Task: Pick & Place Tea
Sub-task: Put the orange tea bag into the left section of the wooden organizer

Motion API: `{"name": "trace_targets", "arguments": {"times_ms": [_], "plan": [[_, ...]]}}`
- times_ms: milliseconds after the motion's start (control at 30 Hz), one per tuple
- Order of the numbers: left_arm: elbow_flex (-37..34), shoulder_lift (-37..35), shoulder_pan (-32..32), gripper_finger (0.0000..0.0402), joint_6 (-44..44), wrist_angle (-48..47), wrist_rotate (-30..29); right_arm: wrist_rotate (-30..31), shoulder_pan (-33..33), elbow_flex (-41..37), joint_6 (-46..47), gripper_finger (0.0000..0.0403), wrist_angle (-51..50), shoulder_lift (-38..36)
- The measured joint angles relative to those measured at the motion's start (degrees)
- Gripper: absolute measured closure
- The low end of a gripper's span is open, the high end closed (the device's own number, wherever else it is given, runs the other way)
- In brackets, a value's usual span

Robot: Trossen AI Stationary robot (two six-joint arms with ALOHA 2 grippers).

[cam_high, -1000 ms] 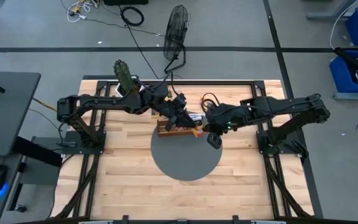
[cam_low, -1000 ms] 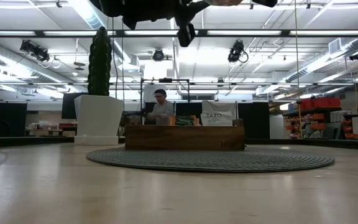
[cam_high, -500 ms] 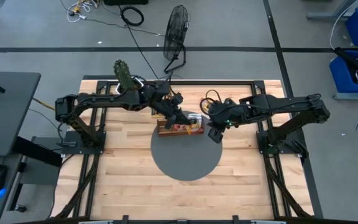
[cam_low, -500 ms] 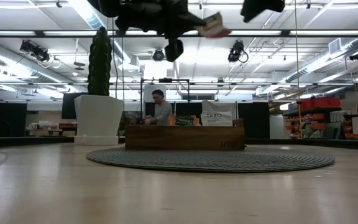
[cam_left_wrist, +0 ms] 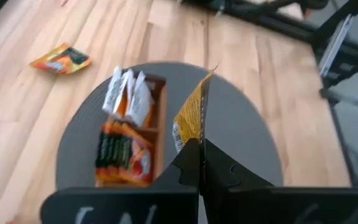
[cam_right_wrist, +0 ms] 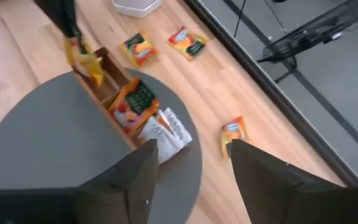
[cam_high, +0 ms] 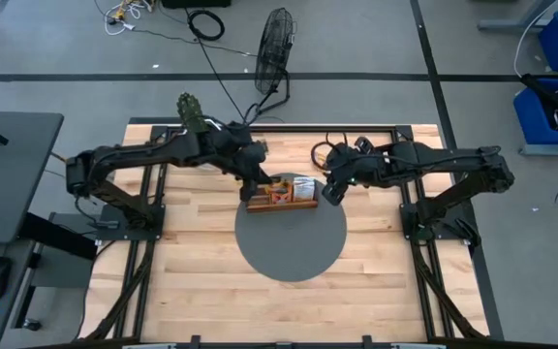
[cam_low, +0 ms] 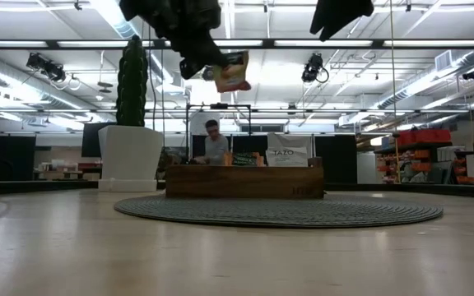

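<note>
An orange tea sachet (cam_low: 231, 71) hangs edge-on above the wooden tray (cam_high: 281, 204), pinched in the left gripper (cam_left_wrist: 197, 146). The right gripper (cam_right_wrist: 191, 163), fingers spread and empty, hovers nearby. Lowering the sachet upright, aligned with a free slot, should seat it cleanly.

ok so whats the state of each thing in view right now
left gripper: shut on an orange sachet, held in the air
right gripper: open, empty
wooden tray: on the grey mat, sachets standing in it
loose sachets: flat on the table
</note>
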Motion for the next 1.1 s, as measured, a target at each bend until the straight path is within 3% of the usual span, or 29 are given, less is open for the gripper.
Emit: {"name": "trace_targets", "arguments": {"times_ms": [200, 367, 533, 767, 1100], "plan": [[-3.11, -1.51, 1.28, 0.0401, 0.67, -1.64, -0.66, 0.22, -2.82, -2.5, -6.15, 0.0194, 7.88, -0.5], [-11.4, -6.3, 1.94, 0.0401, -1.85, 2.91, -6.23, -0.72, -5.18, -7.31, -9.95, 0.0205, 15.06, -1.8], [-17.0, -10.9, 1.93, 0.0401, 5.34, 6.14, -9.16, -5.85, -8.76, -13.13, -14.39, 0.0214, 22.3, -3.37], [-18.95, -8.94, 2.66, 0.0401, 11.33, 8.89, -9.39, -13.6, -14.29, -19.77, -16.65, 0.0217, 28.75, -3.88], [-18.97, -2.79, 3.13, 0.0401, 17.23, 10.17, -8.66, -15.83, -16.7, -21.79, -18.79, 0.0217, 29.87, -3.93]]}}
